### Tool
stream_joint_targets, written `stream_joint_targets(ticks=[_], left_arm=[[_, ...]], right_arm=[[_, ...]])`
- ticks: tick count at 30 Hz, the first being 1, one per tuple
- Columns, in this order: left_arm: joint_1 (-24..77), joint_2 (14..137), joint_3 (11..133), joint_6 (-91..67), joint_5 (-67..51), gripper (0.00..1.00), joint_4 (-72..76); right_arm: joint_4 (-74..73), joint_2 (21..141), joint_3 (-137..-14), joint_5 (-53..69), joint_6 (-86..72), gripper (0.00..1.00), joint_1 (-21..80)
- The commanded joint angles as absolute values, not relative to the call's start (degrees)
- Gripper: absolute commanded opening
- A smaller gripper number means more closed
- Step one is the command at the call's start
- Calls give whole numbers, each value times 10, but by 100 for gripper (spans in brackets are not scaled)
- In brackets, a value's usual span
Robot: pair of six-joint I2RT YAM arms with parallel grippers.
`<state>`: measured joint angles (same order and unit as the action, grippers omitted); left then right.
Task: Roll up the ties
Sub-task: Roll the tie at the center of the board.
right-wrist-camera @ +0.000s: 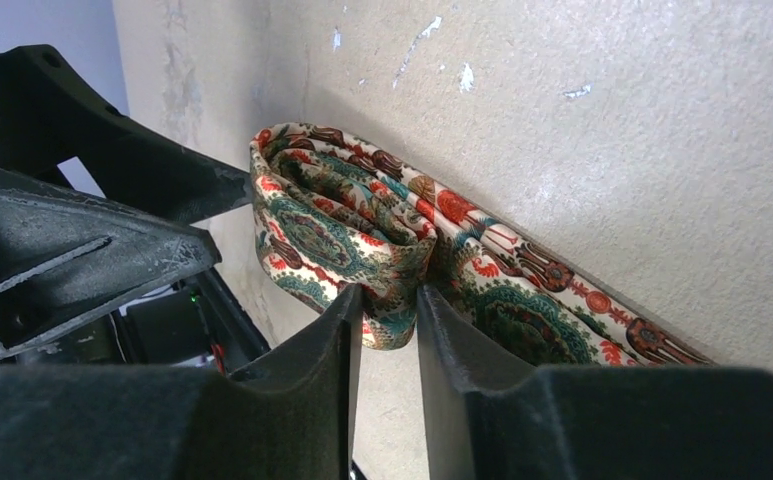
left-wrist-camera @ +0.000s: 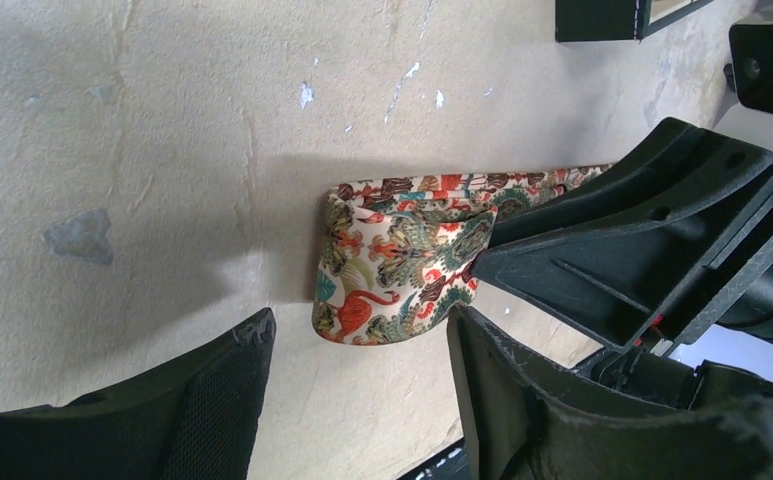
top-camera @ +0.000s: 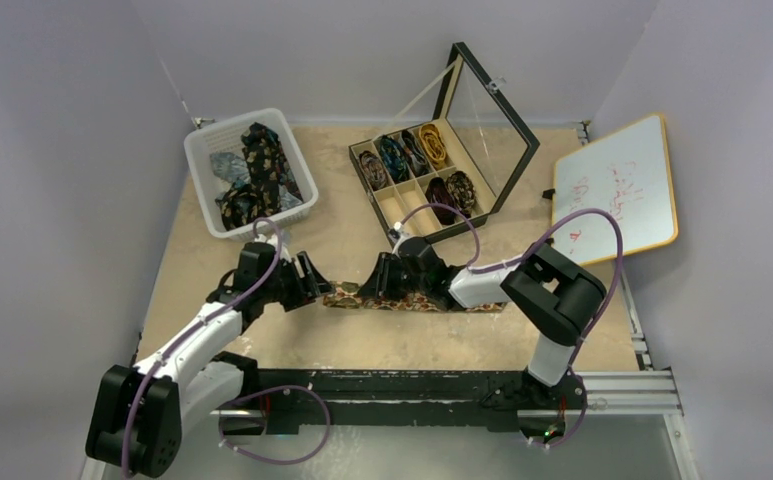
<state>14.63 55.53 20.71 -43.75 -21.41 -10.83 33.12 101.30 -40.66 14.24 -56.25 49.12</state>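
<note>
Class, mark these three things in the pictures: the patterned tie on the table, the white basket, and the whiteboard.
patterned tie (right-wrist-camera: 332,215): right wrist view, on its folded end.
white basket (top-camera: 199,188): top external view, on its left rim.
whiteboard (top-camera: 617,190): top external view, middle of its white face.

Wear blk joint housings w/ white link sections, left arm (top-camera: 187,347) & right arm (top-camera: 477,287) alike. Carry purple cables (top-camera: 621,250). End in matte blk, ribbed claw fingers (right-wrist-camera: 297,385).
</note>
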Motion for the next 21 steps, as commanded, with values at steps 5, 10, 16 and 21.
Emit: stream_joint_targets(ticks=[5,10,16,21], left_arm=[[142,604,194,-397,-250,61,-18],[142,619,184,-387,-256,60,18],[142,638,183,-383,-285,60,53],[142,669,186,-395,-300,57,70]], right_arm=[[333,1040,-431,152,-557,22,482],[339,1048,-424,162,-558,19,475],[345,1058,-424,174,-556,19,473],[348,1064,-420,177,-559,18,471]])
